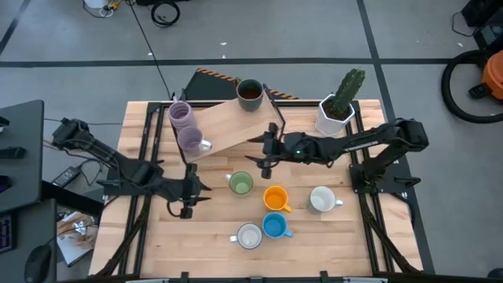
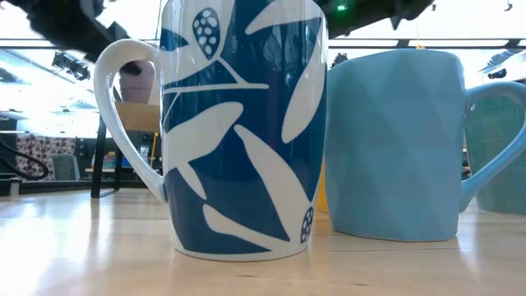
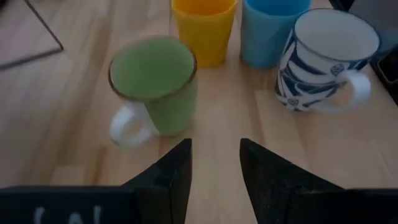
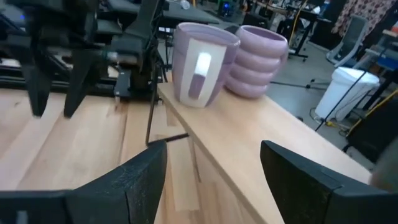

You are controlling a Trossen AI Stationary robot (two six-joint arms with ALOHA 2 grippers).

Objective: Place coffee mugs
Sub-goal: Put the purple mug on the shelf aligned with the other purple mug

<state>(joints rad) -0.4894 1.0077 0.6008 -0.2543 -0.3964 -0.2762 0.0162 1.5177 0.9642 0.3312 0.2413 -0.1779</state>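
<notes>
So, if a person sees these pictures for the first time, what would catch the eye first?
Probably the bright cluster of mugs in the table's middle: the green mug, the orange mug and the blue mug. Next, the raised wooden shelf towards the back, carrying two purple mugs and a dark brown mug. The left claw and right claw, both open and empty, flank the green mug.

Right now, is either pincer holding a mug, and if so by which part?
Nothing is held. The left pincer is open and empty, short of the green mug. The right pincer is open and empty, facing the two purple mugs on the raised board.
</notes>
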